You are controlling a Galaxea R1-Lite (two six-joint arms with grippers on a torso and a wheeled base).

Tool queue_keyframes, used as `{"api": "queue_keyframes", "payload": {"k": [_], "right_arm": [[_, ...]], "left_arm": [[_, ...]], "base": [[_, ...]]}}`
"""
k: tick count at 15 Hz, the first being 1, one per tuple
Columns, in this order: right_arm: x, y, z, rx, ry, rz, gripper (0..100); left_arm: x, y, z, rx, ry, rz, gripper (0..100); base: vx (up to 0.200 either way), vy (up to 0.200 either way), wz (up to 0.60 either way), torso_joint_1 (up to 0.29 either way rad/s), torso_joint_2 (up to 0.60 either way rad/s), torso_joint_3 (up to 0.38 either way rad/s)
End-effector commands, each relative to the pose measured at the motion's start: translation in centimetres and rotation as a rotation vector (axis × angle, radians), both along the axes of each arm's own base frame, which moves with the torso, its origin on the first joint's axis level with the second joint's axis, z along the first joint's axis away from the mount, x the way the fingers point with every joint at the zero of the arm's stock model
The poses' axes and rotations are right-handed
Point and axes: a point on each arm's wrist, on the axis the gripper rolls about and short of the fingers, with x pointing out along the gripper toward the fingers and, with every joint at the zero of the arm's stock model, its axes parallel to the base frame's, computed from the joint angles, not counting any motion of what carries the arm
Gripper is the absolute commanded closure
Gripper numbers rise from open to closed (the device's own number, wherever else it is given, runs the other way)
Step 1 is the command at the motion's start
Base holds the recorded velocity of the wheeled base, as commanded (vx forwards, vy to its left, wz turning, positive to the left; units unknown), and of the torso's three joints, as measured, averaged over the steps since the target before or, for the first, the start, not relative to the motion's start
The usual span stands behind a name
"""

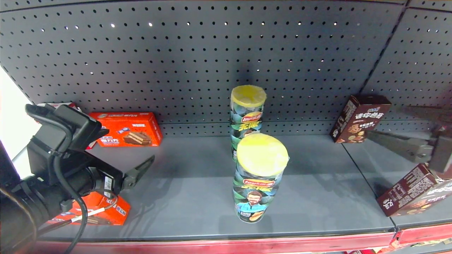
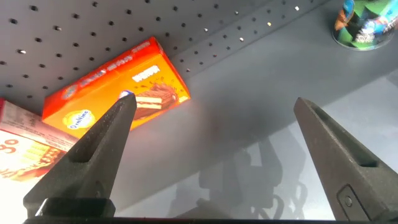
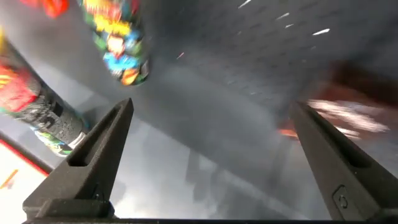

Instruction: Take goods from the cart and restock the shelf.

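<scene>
Both arms are up at the shelf [image 1: 183, 190] and both are empty: the left end effector [image 2: 214, 102] hangs spread wide over bare deck with nothing between its fingers, and the right end effector [image 3: 212, 104] is just as wide and just as unloaded. The goods sit in three groups. The back can [image 1: 247, 116] and the front can [image 1: 259, 176] stand upright mid-shelf, one behind the other. One orange box [image 1: 125, 128] is against the pegboard [image 1: 176, 53] on the left, and a second orange box [image 1: 106, 211] is at the front lip under the left arm. A brown box [image 1: 358, 118] seems to lean at the back on the right, and another brown box [image 1: 413, 190] lies near the front edge. With nothing in hand, my read is that the job now is a clean exit and a trip to the cart. The left arm wants to lift first, then pull straight back, since that front orange box lies right beneath it and near the lip. The right arm is close to both brown boxes, so it should back out along its own line with no sideways sweep. The leaning box looks easy to topple. For the next item, the open deck either side of the cans looks like the spot to aim for.
</scene>
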Motion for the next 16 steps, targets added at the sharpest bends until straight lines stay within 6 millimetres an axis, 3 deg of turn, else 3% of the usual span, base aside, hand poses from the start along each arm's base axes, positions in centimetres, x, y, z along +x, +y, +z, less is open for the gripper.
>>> {"api": "queue_keyframes", "payload": {"k": [1,3,5,6,7,9,11,13,16], "right_arm": [[-6.1,-2.7,0.6,0.050,-0.151,-0.086,0],[-10.3,-4.0,-2.1,0.067,-0.199,-0.091,0],[-13.1,-4.8,-5.5,0.076,-0.222,-0.091,0],[-13.9,-5.0,-6.7,0.079,-0.229,-0.092,0],[-15.4,-5.4,-9.3,0.076,-0.227,-0.103,0],[-17.2,-5.9,-12.6,0.065,-0.200,-0.126,0],[-17.9,-6.1,-15.0,0.054,-0.136,-0.123,0],[-17.7,-6.0,-15.5,0.088,-0.103,-0.123,0],[-16.6,-5.7,-18.7,0.076,-0.001,-0.125,0]], "left_arm": [[-0.1,0.0,-0.2,0.002,0.006,-0.002,0],[-0.2,-0.1,-0.3,0.003,0.008,-0.007,0],[-0.4,0.0,0.0,-0.001,-0.003,-0.007,0],[-0.5,0.1,0.0,-0.002,-0.006,-0.005,0],[-0.6,0.1,0.2,-0.006,-0.014,-0.005,0],[-0.8,0.2,0.7,-0.014,-0.034,-0.005,0],[-1.2,0.3,1.3,-0.023,-0.059,-0.009,0],[-1.6,0.5,1.8,-0.033,-0.083,-0.007,0],[-2.5,0.8,2.8,-0.055,-0.143,-0.007,0]], "base": [[0.000,0.000,0.00,0.000,0.00,0.000],[0.000,0.000,0.00,0.000,0.00,0.000],[0.000,0.000,0.00,0.000,0.00,0.000],[0.000,0.000,0.00,0.000,0.00,0.000],[0.000,0.000,0.00,0.000,0.00,0.000],[0.000,0.000,0.00,0.000,0.00,0.000],[0.000,0.000,0.00,0.000,0.00,0.000],[0.000,0.000,0.00,0.000,0.00,0.000],[0.000,0.000,0.00,0.000,0.00,0.000]]}}
